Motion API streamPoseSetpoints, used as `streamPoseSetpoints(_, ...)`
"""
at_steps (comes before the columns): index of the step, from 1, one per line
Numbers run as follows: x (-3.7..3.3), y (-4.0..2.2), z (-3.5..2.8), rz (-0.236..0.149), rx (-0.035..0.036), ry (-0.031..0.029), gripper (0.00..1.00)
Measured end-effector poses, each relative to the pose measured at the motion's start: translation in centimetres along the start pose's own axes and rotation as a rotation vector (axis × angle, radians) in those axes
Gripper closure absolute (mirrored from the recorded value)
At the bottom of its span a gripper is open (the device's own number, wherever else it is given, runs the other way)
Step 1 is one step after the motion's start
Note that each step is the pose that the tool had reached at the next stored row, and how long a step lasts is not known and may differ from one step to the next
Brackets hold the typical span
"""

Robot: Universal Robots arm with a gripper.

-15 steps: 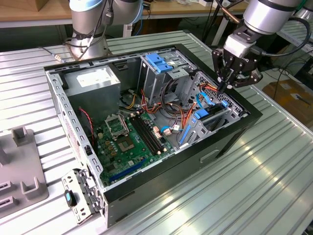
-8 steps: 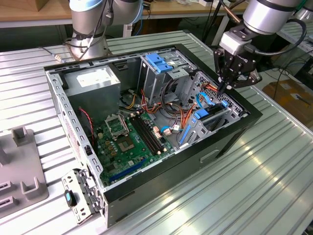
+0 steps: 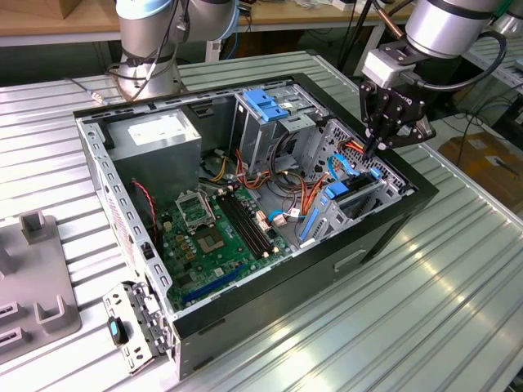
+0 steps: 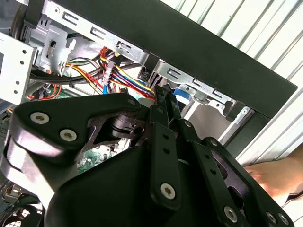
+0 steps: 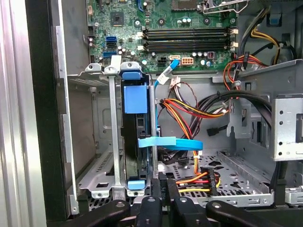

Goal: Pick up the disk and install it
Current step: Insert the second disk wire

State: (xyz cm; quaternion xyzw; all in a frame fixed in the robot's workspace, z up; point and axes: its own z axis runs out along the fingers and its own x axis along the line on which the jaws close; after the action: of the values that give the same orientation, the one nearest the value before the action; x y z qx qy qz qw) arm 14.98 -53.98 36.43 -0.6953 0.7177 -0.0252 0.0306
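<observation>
The disk (image 5: 136,142) stands on edge in the metal drive bay (image 5: 94,142) inside the open computer case (image 3: 384,237), with its blue side rails along the edges and a flat blue cable (image 5: 170,143) crossing it. In the exterior view the disk (image 3: 347,198) sits at the case's right end. My gripper (image 3: 372,149) hangs just above that bay, beside the disk's end. Its fingers (image 5: 162,187) are nearly closed, most likely with something thin between them. A connector with red, yellow and black wires (image 5: 203,181) lies right next to them. The second wrist view has the gripper (image 4: 163,94) over the case wall.
A grey power-supply box (image 3: 155,135), a tall metal cage with a blue top (image 3: 265,106) and the green motherboard (image 3: 212,233) occupy the case. Cable bundles (image 5: 189,111) cross near the bay. A grey fixture (image 3: 33,278) is on the exterior view's left. A hand (image 4: 274,177) rests outside the case.
</observation>
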Motion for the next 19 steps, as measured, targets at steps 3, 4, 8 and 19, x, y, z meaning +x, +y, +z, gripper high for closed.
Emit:
streamPoseSetpoints(3, 0.0, 0.0, 0.0, 0.0, 0.0, 0.0, 0.84)
streamPoseSetpoints(4, 0.0, 0.0, 0.0, 0.0, 0.0, 0.0, 0.84)
streamPoseSetpoints(8, 0.0, 0.0, 0.02, 0.0, 0.0, 0.0001, 0.84)
streamPoseSetpoints(19, 0.71, 1.07, 0.2, 0.0, 0.0002, -0.0002, 0.84)
